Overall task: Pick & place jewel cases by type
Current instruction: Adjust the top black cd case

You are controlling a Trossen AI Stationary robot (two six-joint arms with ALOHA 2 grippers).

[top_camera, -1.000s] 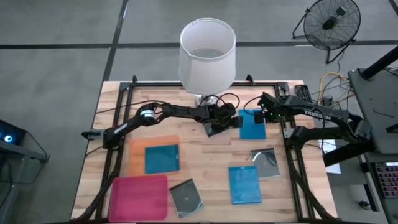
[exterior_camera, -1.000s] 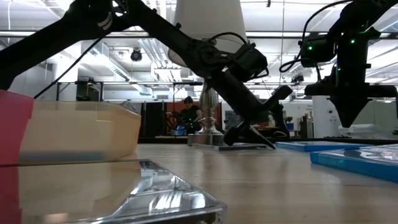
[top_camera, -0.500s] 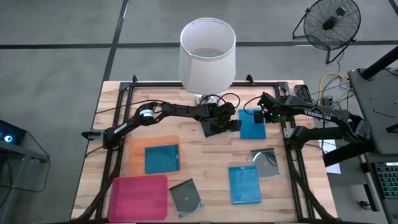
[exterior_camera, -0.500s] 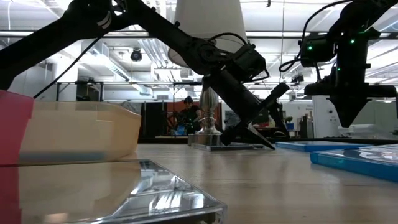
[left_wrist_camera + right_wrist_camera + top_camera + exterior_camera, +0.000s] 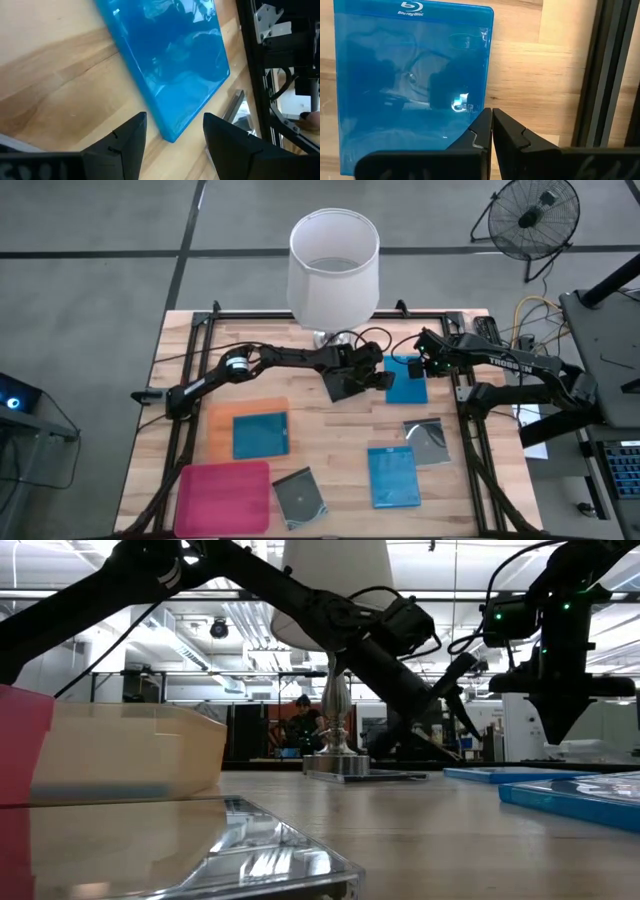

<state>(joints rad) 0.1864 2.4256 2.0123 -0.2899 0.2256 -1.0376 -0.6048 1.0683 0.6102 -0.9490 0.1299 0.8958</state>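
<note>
My left gripper [image 5: 385, 380] hangs open just above the table, left of a blue jewel case [image 5: 407, 385]. That case [image 5: 165, 55] lies flat ahead of the fingers, untouched. A dark jewel case [image 5: 340, 385] lies flat under the left arm by the lamp's base. My right gripper [image 5: 491, 125] is shut and points down over the same blue case's [image 5: 410, 75] right edge, clear of it. Another blue case [image 5: 393, 475] and two dark cases [image 5: 427, 442] [image 5: 300, 498] lie toward the near edge. A third blue case [image 5: 260, 435] rests in the orange tray [image 5: 218, 435].
A pink tray [image 5: 222, 498] sits at the near left. A lamp with a white shade [image 5: 333, 268] stands at the far middle, close behind the left gripper. Black frame rails [image 5: 462, 395] run along the table's sides. Bare wood shows between the trays and the cases.
My left gripper has risen from the table beside the dark case and tipped from steeply downward toward level, with its fingers just as far apart as before. The cases have kept their places.
</note>
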